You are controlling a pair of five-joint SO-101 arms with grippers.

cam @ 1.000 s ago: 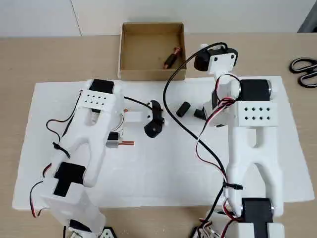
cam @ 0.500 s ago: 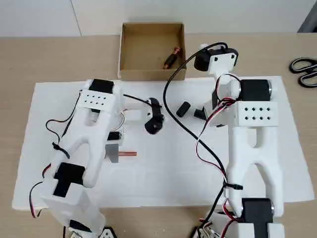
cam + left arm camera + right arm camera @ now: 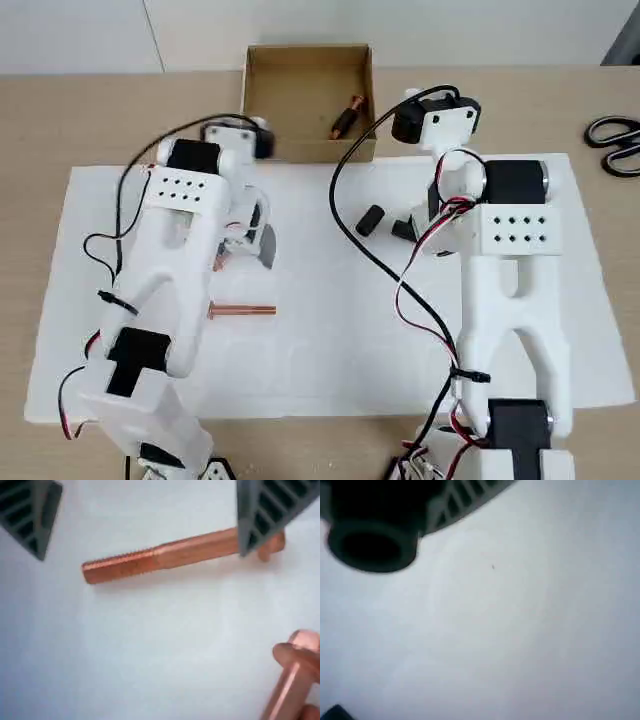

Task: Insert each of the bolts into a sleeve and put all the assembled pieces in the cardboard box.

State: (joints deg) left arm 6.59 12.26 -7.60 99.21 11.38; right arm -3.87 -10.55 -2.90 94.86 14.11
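While the left gripper (image 3: 256,240) is hanging low over the white sheet (image 3: 330,360), its grey fingers (image 3: 30,515) are standing spread wide apart and are pinching nothing. A copper bolt (image 3: 175,555) is lying flat on the sheet under the gap between them, its threaded end pointing toward one finger and its head end partly hidden behind the other. A second bolt (image 3: 295,680) is lying just beside the first, off to one side of that gripper, with its flanged head turned toward the first bolt. The right gripper (image 3: 408,228) is sitting close above the sheet and is pinching a black sleeve (image 3: 370,545), whose open end is facing the wrist camera and whose side is resting against a ribbed finger. A loose sleeve (image 3: 371,220) is lying just beside the right gripper, on the side facing the left gripper. Beyond both grippers, away from the arms' bases, the cardboard box (image 3: 250,100) is sitting on the table (image 3: 100,120), and one assembled piece (image 3: 347,117) is lying inside it against the wall nearer the right gripper. Black scissors (image 3: 612,135) are lying well away on the right gripper's outer side.
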